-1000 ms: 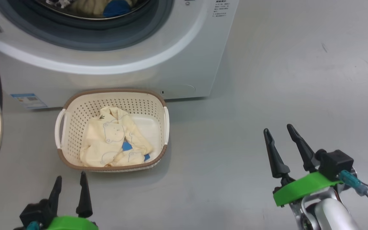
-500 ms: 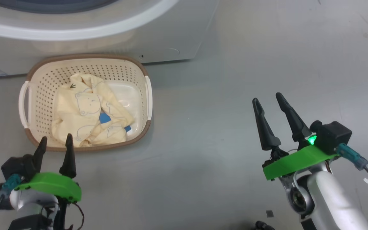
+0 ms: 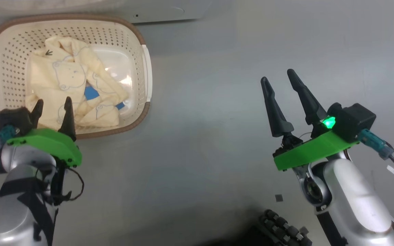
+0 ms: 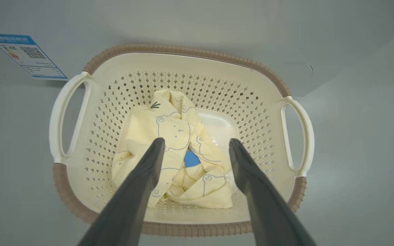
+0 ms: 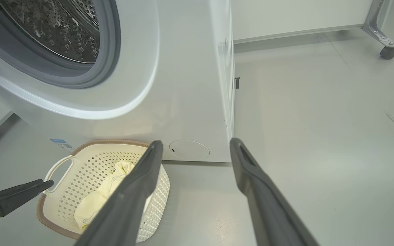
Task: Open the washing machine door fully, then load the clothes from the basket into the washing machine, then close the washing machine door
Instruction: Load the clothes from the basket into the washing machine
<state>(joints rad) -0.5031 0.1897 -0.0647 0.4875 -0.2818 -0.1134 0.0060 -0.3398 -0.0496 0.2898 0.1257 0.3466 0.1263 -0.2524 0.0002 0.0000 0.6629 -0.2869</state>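
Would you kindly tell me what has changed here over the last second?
The head camera tilted down, so the washing machine slid to the view's top edge. The left gripper advanced over the near rim of the basket; its open fingers now hover above the clothes. Nothing was grasped or released. The right gripper stayed open over bare floor; basket and clothes did not move.
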